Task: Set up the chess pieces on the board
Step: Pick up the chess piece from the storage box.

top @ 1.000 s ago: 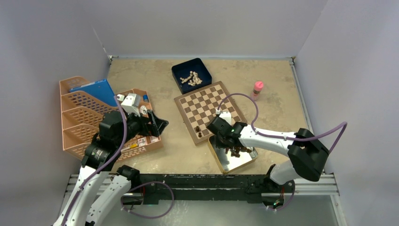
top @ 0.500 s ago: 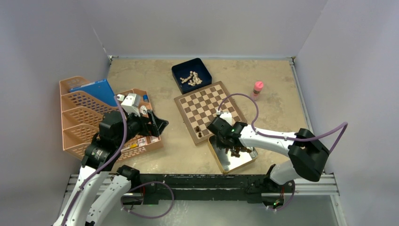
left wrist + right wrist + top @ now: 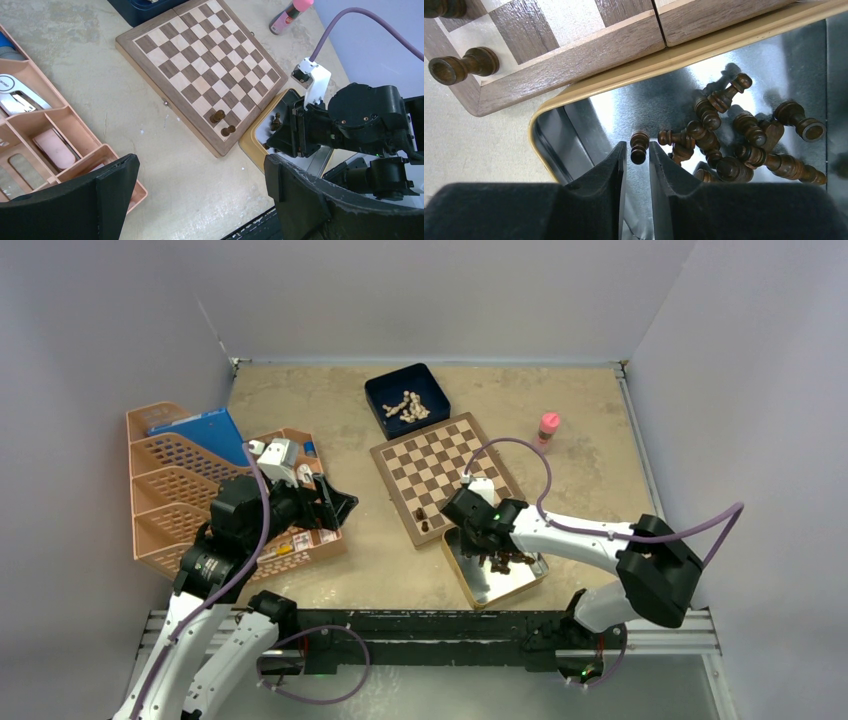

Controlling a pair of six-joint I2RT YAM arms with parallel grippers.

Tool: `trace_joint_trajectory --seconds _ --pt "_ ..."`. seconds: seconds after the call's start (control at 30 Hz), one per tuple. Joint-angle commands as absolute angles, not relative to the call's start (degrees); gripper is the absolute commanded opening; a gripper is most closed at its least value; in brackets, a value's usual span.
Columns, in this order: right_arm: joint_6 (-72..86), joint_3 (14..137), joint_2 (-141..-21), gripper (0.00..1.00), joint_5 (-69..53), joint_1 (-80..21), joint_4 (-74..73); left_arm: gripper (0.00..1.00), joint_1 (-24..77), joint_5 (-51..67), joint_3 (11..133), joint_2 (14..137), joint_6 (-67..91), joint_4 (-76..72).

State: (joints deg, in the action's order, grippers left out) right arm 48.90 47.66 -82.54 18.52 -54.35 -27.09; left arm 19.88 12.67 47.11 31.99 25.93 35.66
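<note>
The board (image 3: 440, 472) lies mid-table, and also shows in the left wrist view (image 3: 200, 65) and the right wrist view (image 3: 574, 30). Two dark brown chess pieces (image 3: 424, 520) stand on its near corner (image 3: 217, 116). Several more lie heaped in the silver tin (image 3: 485, 588), seen close in the right wrist view (image 3: 734, 145). My right gripper (image 3: 637, 150) is down in the tin, jaws a narrow slot apart, straddling one dark pawn (image 3: 639, 141) with slim gaps either side. My left gripper (image 3: 200, 162) hangs wide open and empty above bare table beside the orange organiser.
A dark blue box (image 3: 407, 398) with pale cream chessmen sits behind the board. A pink-capped bottle (image 3: 548, 426) stands at the right. An orange desk organiser (image 3: 170, 490) with small items fills the left side. Grey walls close in all round.
The right arm has shifted very slightly over the tin. The left arm has not moved.
</note>
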Motion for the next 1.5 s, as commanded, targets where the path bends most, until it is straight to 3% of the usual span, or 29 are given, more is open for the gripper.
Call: trace_joint_trajectory --seconds 0.0,0.23,0.6,0.97,1.47 --pt "49.9 47.7 -80.9 0.24 19.3 -54.3 -28.2 0.97 19.4 13.4 47.1 32.0 25.7 33.2" --pt "49.0 46.5 -82.5 0.25 17.8 -54.4 -26.9 0.97 19.4 13.3 47.1 31.7 25.7 33.2" --pt "49.6 47.4 -80.4 0.14 19.3 -54.4 -28.9 0.97 19.4 13.3 47.1 32.0 25.7 33.3" --pt "49.7 56.8 -77.1 0.13 21.9 -54.4 -36.5 0.97 19.4 13.2 47.2 31.9 25.7 33.4" --pt "41.9 72.0 -91.8 0.12 23.7 -54.4 -33.7 0.97 19.4 12.9 47.1 30.7 25.8 33.4"
